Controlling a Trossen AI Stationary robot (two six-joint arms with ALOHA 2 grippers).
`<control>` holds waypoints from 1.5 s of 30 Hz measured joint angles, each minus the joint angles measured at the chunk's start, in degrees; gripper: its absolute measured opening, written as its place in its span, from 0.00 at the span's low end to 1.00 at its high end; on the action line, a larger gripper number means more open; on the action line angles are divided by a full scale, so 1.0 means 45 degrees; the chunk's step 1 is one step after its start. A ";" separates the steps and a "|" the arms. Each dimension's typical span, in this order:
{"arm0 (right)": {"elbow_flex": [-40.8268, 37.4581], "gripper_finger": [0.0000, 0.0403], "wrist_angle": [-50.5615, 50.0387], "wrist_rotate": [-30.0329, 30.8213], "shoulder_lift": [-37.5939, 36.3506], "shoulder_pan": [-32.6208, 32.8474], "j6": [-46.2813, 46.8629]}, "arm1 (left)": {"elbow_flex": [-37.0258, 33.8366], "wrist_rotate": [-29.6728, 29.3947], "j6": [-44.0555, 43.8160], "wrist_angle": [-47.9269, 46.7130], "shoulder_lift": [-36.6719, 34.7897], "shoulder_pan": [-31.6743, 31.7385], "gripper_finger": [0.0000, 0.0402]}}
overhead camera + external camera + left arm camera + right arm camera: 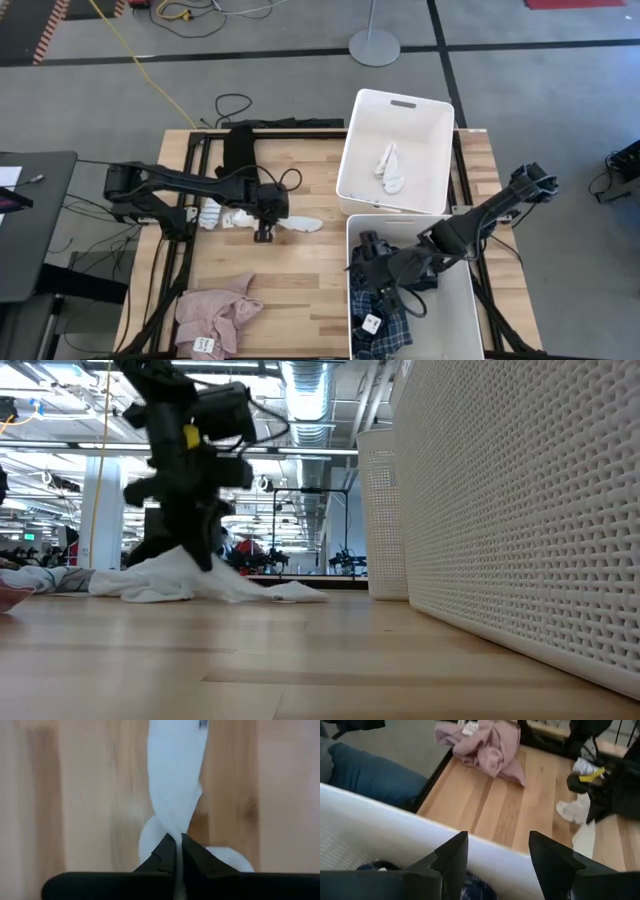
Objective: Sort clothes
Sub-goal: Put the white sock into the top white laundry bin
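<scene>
My left gripper (265, 232) stands over the middle of the table, shut on a white sock (300, 223) that lies on the wood; more white cloth (225, 216) lies on its other side. My right gripper (366, 262) is open and empty, over the left part of the near white bin (470, 310), above the blue plaid shirt (385, 328). The pink piece (215, 315) lies crumpled at the table's near left. Another white sock (390, 168) lies in the far bin (352, 150). My left gripper pinches a bunched-up part of the white sock (172, 827) between its two fingers, which come from above and point down. The cloth rises to a small peak at the fingers (183, 557); the rest (285, 592) lies slack on the table.
The two white bins stand along the table's right side, their walls high beside the work area (520, 510). A black piece (238, 152) lies at the far edge. Bare wood (300, 290) lies between the pink piece and the near bin.
</scene>
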 joint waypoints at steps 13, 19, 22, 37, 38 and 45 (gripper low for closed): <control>0.0005 0.55 0.1930 0.0467 0.0015 -0.0833 -0.1601 | 0.4111 0.0281 0.1296 -0.1777 -0.2399 -0.1663 0.00; 0.0005 0.55 0.3063 0.0529 0.0015 -0.1521 -0.2349 | 0.6330 -0.0010 0.1750 -0.1963 -0.2749 -0.2467 0.00; 0.0005 0.55 0.3619 0.0529 0.0019 -0.1890 -0.2628 | 0.7036 -0.0025 0.1993 -0.1792 -0.2740 -0.2739 0.00; 0.0014 0.55 0.6277 0.1812 0.1372 -0.3324 -0.4151 | 0.7374 0.1283 0.2613 -0.0543 -0.2228 -0.3328 0.00; 0.0006 0.55 0.6468 0.1808 0.1562 -0.3356 -0.4239 | 0.7372 0.1288 0.2641 -0.0540 -0.2130 -0.3407 0.00; 0.0000 0.56 0.7619 0.1606 0.2437 -0.3296 -0.4932 | 0.7372 0.1129 0.3100 -0.0656 -0.1914 -0.3563 0.00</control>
